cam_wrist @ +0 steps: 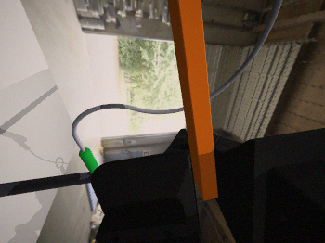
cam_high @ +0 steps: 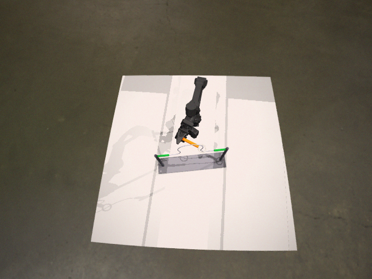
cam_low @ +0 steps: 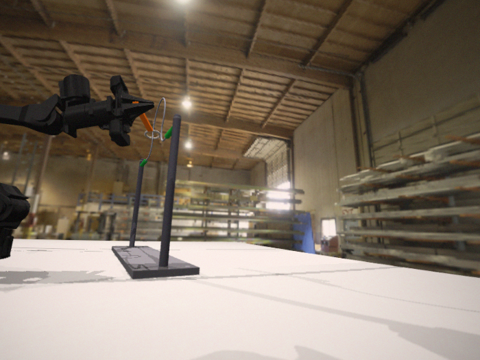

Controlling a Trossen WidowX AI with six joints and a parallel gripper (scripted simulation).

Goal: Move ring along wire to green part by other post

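Observation:
My gripper (cam_high: 180, 140) (cam_low: 151, 105) (cam_wrist: 187, 133) is shut on the orange handle (cam_high: 191, 142) (cam_low: 145, 122) (cam_wrist: 192, 81) near its end. In the exterior view the handle slopes down from the fingers to the pale ring (cam_high: 204, 149) (cam_low: 147, 136), which lies nearly flat. The ring appears around the grey wire (cam_high: 189, 145) (cam_low: 150, 151) (cam_wrist: 158, 111) at its right-hand bend in the top view, short of the right green part (cam_high: 219, 150) (cam_low: 143, 162). The left green part (cam_high: 163, 155) (cam_low: 168, 132) is farther away. Ring-to-wire contact cannot be told. The ring is outside the wrist view.
The left post (cam_high: 159, 160) (cam_low: 170, 192) and right post (cam_high: 223, 154) (cam_low: 136, 208) stand on a dark base plate (cam_high: 186, 165) (cam_low: 160, 272). The wire arches up between them, close beyond my fingertips. Shadows cross the white table (cam_high: 254, 183) (cam_low: 320, 320).

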